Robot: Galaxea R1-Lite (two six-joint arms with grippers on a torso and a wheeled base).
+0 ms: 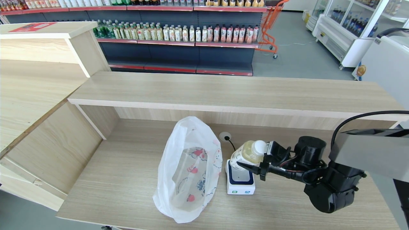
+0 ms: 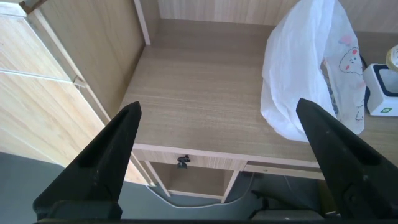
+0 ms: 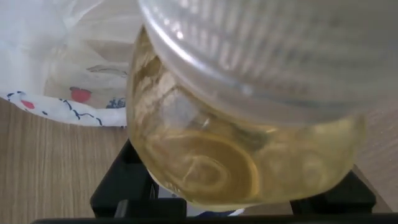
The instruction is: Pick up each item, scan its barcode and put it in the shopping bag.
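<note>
Shopping bag (image 1: 188, 169) is stood upright at lower centre of the head view. Its mouth is left slack and open, presumably so items can be dropped in (contents cannot be told). Just right of it, the white scanner (image 1: 240, 183) is laid flat with its window facing up. The bottle (image 1: 247, 153) of yellowish drink is held tilted directly above that window, likely to present its barcode. The scan step is judged in hand, with bagging not yet done. Right claw (image 1: 254, 157) is clamped on the bottle near its white-capped end, coming in from lower right. Left claw (image 2: 214, 165) is spread wide with nothing between its fingers. It is held above the table's near edge, well apart from the bag.

Table (image 1: 127, 179) is pale wood grain, backed by a raised ledge (image 1: 223, 92), with a cable grommet (image 1: 225, 136) set in just behind the scanner. Behind it, drink shelves (image 1: 179, 33) are seen across the top, chiller cabinets (image 1: 348, 28) at upper right, and an orange cart (image 1: 270, 28) between them.
</note>
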